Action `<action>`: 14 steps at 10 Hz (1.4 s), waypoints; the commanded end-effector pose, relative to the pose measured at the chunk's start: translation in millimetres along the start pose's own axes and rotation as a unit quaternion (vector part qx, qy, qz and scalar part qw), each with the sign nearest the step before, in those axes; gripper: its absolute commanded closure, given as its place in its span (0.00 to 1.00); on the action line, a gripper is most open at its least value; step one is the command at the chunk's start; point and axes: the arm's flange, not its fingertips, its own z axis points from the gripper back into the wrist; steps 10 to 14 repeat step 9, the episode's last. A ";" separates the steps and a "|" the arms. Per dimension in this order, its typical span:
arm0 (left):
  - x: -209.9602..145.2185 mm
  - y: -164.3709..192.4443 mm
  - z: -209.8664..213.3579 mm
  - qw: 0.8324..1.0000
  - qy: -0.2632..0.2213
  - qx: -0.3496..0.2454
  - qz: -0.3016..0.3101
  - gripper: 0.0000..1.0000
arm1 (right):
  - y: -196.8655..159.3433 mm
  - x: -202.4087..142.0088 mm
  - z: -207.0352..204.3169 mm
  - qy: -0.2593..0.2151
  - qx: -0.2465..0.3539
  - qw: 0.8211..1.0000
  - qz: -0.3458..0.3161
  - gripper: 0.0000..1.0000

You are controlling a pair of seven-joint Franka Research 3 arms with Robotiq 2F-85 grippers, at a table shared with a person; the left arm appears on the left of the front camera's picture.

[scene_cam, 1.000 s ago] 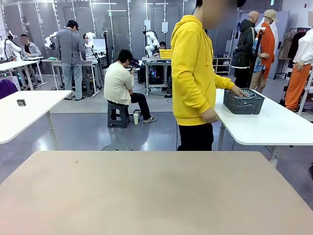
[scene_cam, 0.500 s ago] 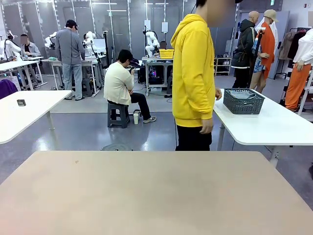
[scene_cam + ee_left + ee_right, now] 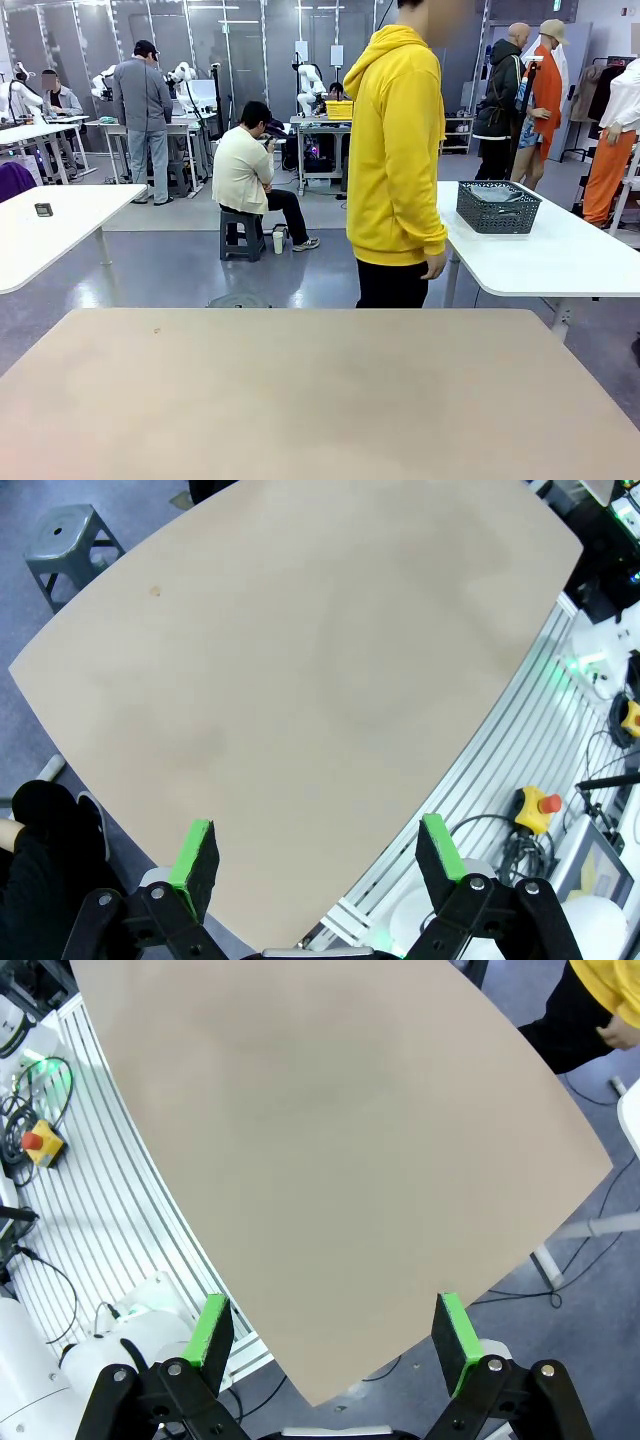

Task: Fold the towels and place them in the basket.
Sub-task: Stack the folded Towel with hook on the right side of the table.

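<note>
The dark grey mesh basket [image 3: 498,209] stands on a white table [image 3: 560,262] at the far right, beyond my beige table [image 3: 310,400]. Something pale lies inside it, probably the towels [image 3: 497,195], too small to tell apart. A person in a yellow hoodie [image 3: 397,150] stands between the two tables, back turned, arm hanging down. My left gripper [image 3: 316,830] hangs open high above the beige table [image 3: 300,660] with nothing between its green pads. My right gripper [image 3: 332,1305] is open too, over the table's other end [image 3: 330,1130].
A second white table [image 3: 50,230] stands at the far left. A grey stool [image 3: 70,540] sits off the table's corner. Slotted aluminium rails with cables and a red stop button [image 3: 540,805] run along my side. The person's legs [image 3: 575,1020] are near the far edge.
The person has taken the hand out of the basket and lowered the arm to the side. Both grippers have stayed still and open.
</note>
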 end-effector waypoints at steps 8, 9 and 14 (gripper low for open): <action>0.4 -0.4 1.1 1.000 0.001 0.000 -0.008 0.00 | -0.6 -0.8 1.1 0.006 -0.001 1.000 0.005 0.00; 0.4 -0.4 1.1 1.000 0.001 0.000 -0.008 0.00 | -0.6 -0.8 1.1 0.006 -0.001 1.000 0.005 0.00; 0.4 -0.4 1.1 1.000 0.001 0.000 -0.008 0.00 | -0.6 -0.8 1.1 0.006 -0.001 1.000 0.005 0.00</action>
